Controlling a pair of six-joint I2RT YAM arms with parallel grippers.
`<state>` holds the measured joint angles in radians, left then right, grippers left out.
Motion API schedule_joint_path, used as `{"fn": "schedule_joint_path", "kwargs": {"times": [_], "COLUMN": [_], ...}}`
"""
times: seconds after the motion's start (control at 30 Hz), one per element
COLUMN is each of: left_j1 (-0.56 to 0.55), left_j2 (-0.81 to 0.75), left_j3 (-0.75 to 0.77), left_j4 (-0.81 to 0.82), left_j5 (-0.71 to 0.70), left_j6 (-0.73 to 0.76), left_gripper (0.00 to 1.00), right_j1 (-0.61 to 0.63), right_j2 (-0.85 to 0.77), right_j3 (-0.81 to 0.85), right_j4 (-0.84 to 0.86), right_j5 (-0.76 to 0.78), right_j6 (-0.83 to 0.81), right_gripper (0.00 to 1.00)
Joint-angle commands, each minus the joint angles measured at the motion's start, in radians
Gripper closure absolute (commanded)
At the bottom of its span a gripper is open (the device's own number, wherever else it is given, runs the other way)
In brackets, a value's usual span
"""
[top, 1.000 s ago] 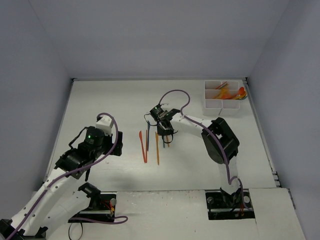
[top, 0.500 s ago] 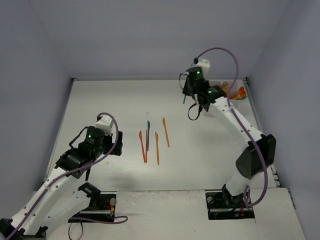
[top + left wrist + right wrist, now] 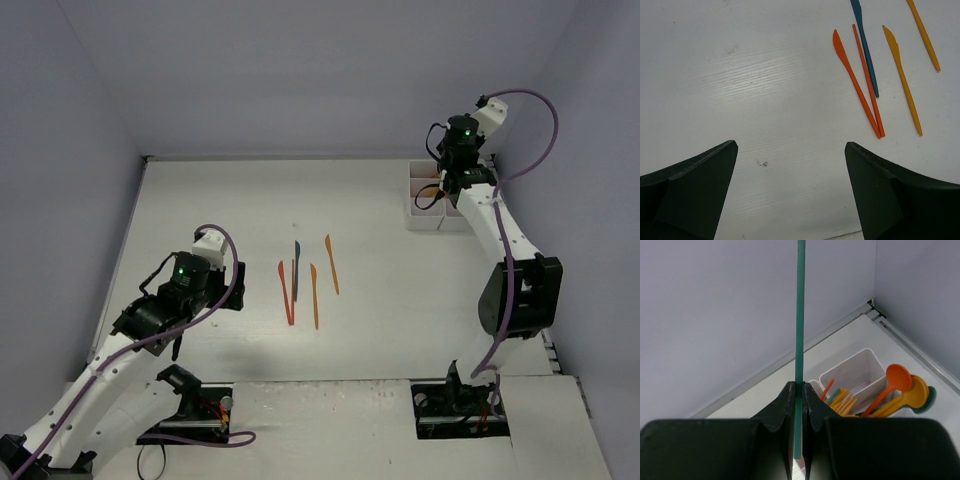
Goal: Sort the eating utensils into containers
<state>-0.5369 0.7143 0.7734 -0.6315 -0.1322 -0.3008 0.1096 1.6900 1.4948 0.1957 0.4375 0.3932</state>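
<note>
Pinching a thin teal utensil [image 3: 800, 315] between closed jaws, the right gripper [image 3: 799, 390] sits at the upper right of the overhead view, by the white tray [image 3: 424, 216]. In the right wrist view the teal strip runs straight up the middle of the frame, clamped near its lower end; which end is the handle cannot be told. Lower right in that view, the tray's compartments hold orange and yellow sticks, and a red-orange spoon [image 3: 897, 377] and a yellow spoon [image 3: 918, 391] lean over its edge. Which compartment lies under the gripper is unclear.

The left gripper [image 3: 790, 192] is at the lower left of the overhead view, its jaws spread wide and holding nothing, over bare white table [image 3: 765, 100].

Five utensils lie loose at the centre of the table, well apart from the tray. They are a red knife [image 3: 855, 82], a thin red stick [image 3: 867, 82] touching it at the near tips, a teal knife [image 3: 865, 50], an orange knife [image 3: 902, 80] and a second orange piece [image 3: 924, 35].
</note>
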Motion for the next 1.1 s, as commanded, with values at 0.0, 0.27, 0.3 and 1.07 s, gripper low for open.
{"fn": "schedule_joint_path", "kwargs": {"times": [0.0,0.27,0.3,1.07], "left_j1": [-0.006,-0.006,-0.006,-0.012], "left_j2": [0.002,0.004,0.005,0.016], "left_j3": [0.027,0.024,0.024,0.023], "left_j4": [0.034,0.034,0.033,0.034], "left_j5": [-0.017,-0.027,-0.026,-0.012], "left_j6": [-0.013,-0.019,-0.02,-0.021], "left_gripper": [0.13,0.13,0.13,0.13], "right_j1": [-0.011,-0.01,-0.009,0.014], "right_j2": [0.098,0.242,0.258,0.335], "right_j3": [0.041,0.053,0.052,0.015], "right_j4": [0.199,0.304,0.314,0.387], "right_j5": [0.032,0.003,0.003,-0.025], "right_j6": [-0.003,0.026,0.031,0.074], "right_gripper": [1.0,1.0,1.0,0.95]}}
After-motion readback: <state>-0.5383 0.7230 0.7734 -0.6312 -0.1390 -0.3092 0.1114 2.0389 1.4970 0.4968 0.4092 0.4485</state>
